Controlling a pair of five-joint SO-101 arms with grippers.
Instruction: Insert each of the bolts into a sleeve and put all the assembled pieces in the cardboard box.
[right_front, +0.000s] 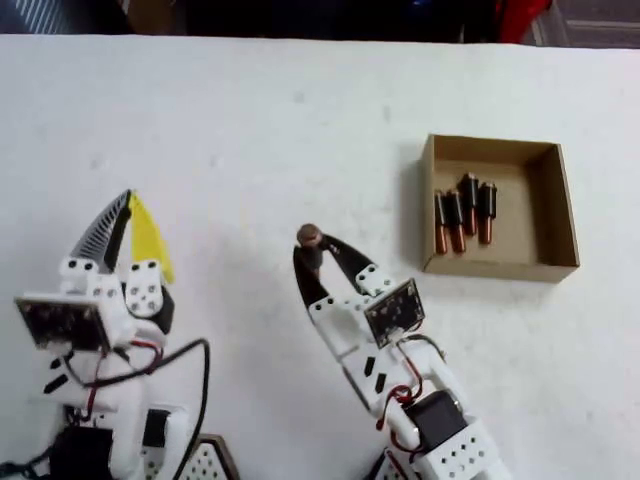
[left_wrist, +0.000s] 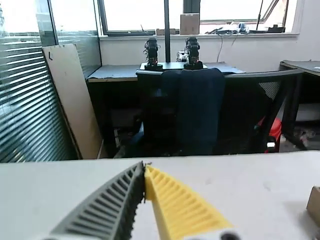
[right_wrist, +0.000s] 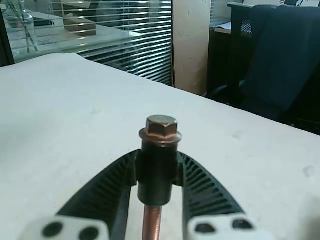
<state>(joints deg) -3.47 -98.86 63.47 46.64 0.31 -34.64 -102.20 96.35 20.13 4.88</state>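
**While four sleeved copper bolts (right_front: 462, 215) lie boxed, a fifth sits gripped**

Because the right gripper (right_front: 314, 256) clamps only the black cylindrical sleeve (right_wrist: 156, 175) of the copper hex-head bolt (right_wrist: 160, 131), at mid-frame in the high view, tipping it head-down over the brown cardboard box (right_front: 563, 210) at upper right might let the bolt slide out. A short carry could catch the box's near wall. The bolt's long axis stands upright, crosswise to the fingers, head up. At lower left, the left gripper (right_front: 130, 205) has its grey and yellow fingers pressed together, empty.

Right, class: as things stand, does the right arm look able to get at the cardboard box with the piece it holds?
Probably yes. Only bare table lies between the right end effector, shut on its assembled piece, and the open-topped cardboard box; the left end effector sits well away from that path.
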